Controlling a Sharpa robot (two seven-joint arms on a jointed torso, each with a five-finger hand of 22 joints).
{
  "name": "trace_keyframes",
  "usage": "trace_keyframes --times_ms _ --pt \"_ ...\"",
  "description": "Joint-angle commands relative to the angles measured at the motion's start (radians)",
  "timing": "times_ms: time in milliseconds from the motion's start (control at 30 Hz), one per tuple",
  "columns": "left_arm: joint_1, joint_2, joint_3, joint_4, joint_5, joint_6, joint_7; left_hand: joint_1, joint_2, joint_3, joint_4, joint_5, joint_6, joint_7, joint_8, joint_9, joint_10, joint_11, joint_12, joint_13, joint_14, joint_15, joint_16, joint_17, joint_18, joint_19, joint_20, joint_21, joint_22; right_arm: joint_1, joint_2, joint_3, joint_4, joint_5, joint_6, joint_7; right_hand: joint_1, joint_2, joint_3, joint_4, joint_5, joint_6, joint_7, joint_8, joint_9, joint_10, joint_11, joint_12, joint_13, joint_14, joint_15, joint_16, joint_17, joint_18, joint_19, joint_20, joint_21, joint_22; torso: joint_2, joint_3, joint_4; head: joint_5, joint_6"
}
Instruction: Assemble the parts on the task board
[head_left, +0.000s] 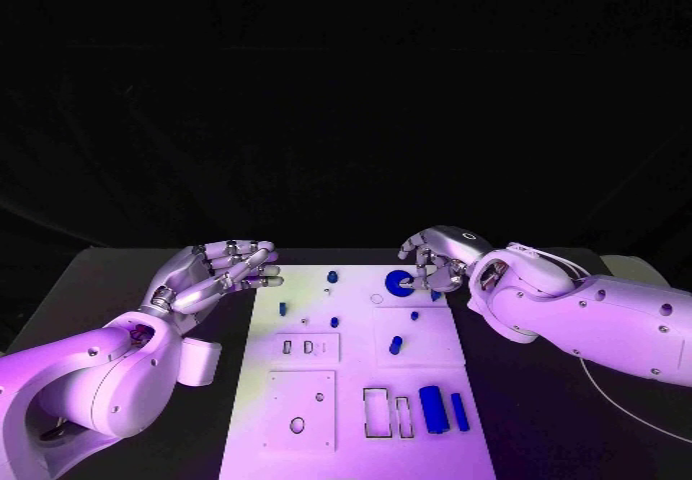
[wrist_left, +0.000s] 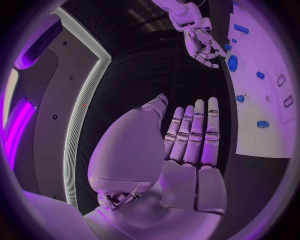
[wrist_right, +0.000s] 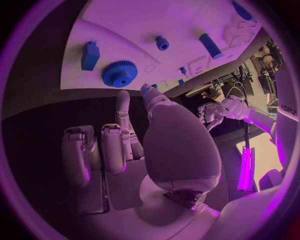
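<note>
Blue gear (head_left: 400, 283) lies flat on the task board (head_left: 310, 440) at about 1 o'clock from board centre, near the far right edge, not yet seated on anything that can be made out. Right hand (head_left: 433, 262) hangs just over it, fingers (head_left: 420, 268) curled in and narrowly apart, holding nothing; in the right wrist view the gear (wrist_right: 120, 73) sits just past the fingertips (wrist_right: 123, 97), apart from them. Risk: a curled approach could nudge the gear sideways or tip it on edge instead of pinching it, and it could slide off the far board edge onto the tabletop (head_left: 144, 280). Small blue block (wrist_right: 90, 55) lies just beside the gear and could get knocked. Blue cylinder (head_left: 431, 408) and slim blue bar (head_left: 459, 411) lie at 5 o'clock, close together. Left hand (head_left: 216, 272) hovers at 10 o'clock off the board's far left corner, fingers straight, slightly spread, empty; a low sweep inward could hit the small parts there.
</note>
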Motion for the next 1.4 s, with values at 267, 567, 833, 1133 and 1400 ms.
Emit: trace_keyframes --times_ms 267,567,833,1133,1400 --pt "0.001 0.001 0.001 0.001 0.002 0.024 0.004 -0.004 -0.003 0.003 0.0 0.001 -0.005 0.027 -0.005 -0.001 -0.001 0.004 -0.004 -0.001 0.002 0.006 -0.005 0.002 0.014 0.005 -0.001 -0.006 -0.001 0.0 0.012 0.001 -0.029 0.077 0.137 -0.018 0.071 0.033 -0.127 0.082 0.004 -0.049 0.017 0.052 0.022 0.077 0.012 0.642 0.602 0.081 0.012 0.077 0.147 -0.018 0.094 0.012 0.033 0.249 0.0 0.0 0.0013 -0.002 -0.006" --pt "0.001 0.002 0.001 -0.001 0.002 0.024 0.003 -0.004 -0.003 0.004 -0.001 0.001 -0.004 0.026 -0.005 -0.001 0.001 0.003 -0.005 -0.001 0.002 0.006 -0.006 0.002 0.014 0.005 -0.001 -0.007 -0.002 -0.004 0.046 0.0 -0.075 0.078 0.148 -0.025 0.076 0.044 -0.124 0.081 0.009 -0.05 0.019 0.065 0.024 0.109 0.015 0.723 0.673 0.086 0.016 0.094 0.179 -0.022 0.103 0.016 0.043 0.263 -0.002 -0.0025 0.0053 -0.004 -0.013" --pt "0.001 0.001 0.001 -0.002 0.002 0.024 0.002 -0.004 -0.003 0.004 -0.001 0.001 -0.004 0.026 -0.005 -0.001 0.001 0.003 -0.005 -0.001 0.002 0.006 -0.006 0.002 0.014 0.005 -0.001 -0.007 -0.002 -0.006 0.065 -0.001 -0.104 0.086 0.153 -0.028 0.079 0.054 -0.115 0.08 0.02 -0.046 0.018 0.071 0.025 0.115 0.015 0.741 0.688 0.088 0.016 0.099 0.19 -0.022 0.103 0.017 0.043 0.263 -0.003 -0.0038 0.0056 -0.006 -0.016" --pt "0.001 0.0 0.001 -0.002 0.002 0.025 0.001 -0.004 -0.003 0.004 -0.001 0.001 -0.004 0.026 -0.005 -0.001 0.001 0.003 -0.005 -0.001 0.002 0.006 -0.006 0.002 0.014 0.005 -0.001 -0.007 -0.002 -0.012 0.078 -0.002 -0.121 0.088 0.172 -0.032 0.086 0.067 -0.098 0.078 0.034 -0.034 0.016 0.08 0.024 0.134 0.013 0.774 0.717 0.092 0.015 0.106 0.205 -0.022 0.103 0.016 0.043 0.263 -0.003 -0.0036 0.0058 -0.004 -0.02" --pt "0.001 -0.001 0.001 -0.002 0.002 0.026 0.0 -0.004 -0.003 0.004 -0.001 0.001 -0.004 0.026 -0.005 -0.001 0.001 0.003 -0.006 0.0 0.003 0.006 -0.007 0.003 0.014 0.005 -0.001 -0.007 -0.003 -0.015 0.084 -0.002 -0.133 0.085 0.193 -0.039 0.079 0.083 -0.073 0.078 0.068 -0.023 0.016 0.081 0.019 0.146 0.013 0.797 0.738 0.094 0.015 0.112 0.217 -0.022 0.103 0.016 0.043 0.263 -0.004 -0.0037 0.0064 -0.005 -0.022"
